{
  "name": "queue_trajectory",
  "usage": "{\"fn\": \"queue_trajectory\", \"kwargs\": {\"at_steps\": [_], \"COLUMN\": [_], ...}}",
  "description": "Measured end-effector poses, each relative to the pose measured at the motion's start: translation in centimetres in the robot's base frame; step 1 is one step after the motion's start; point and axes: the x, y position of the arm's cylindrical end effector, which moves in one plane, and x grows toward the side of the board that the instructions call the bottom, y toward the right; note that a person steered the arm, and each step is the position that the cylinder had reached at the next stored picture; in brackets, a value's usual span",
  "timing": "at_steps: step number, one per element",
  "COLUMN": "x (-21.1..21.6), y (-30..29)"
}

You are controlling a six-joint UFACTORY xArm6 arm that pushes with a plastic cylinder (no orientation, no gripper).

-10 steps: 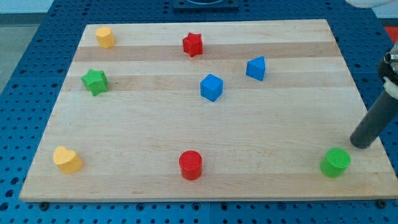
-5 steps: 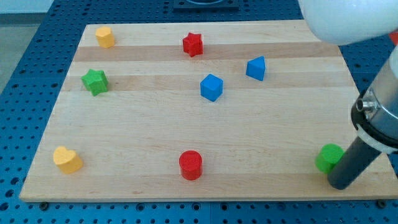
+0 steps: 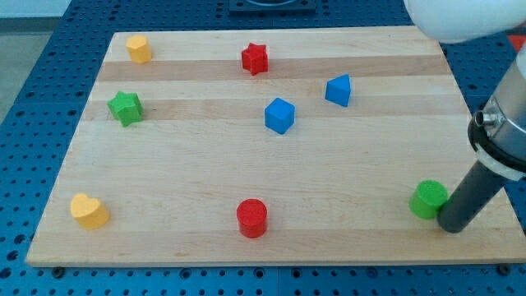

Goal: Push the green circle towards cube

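Note:
The green circle sits near the board's bottom right corner. My tip rests on the board right against the circle's lower right side, and the rod covers part of that edge. The blue cube stands near the middle of the board, far up and to the left of the circle.
A blue triangular block lies right of the cube. A red star and a yellow block are near the top. A green star is at the left, a yellow heart bottom left, a red circle bottom centre.
My tip came down from the right edge to below-right of the green circle. The circle has slid up and to the left by a short way.

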Motion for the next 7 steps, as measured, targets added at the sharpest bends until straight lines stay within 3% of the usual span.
{"fn": "queue_trajectory", "kwargs": {"at_steps": [7], "x": [-8.2], "y": [-4.6]}}
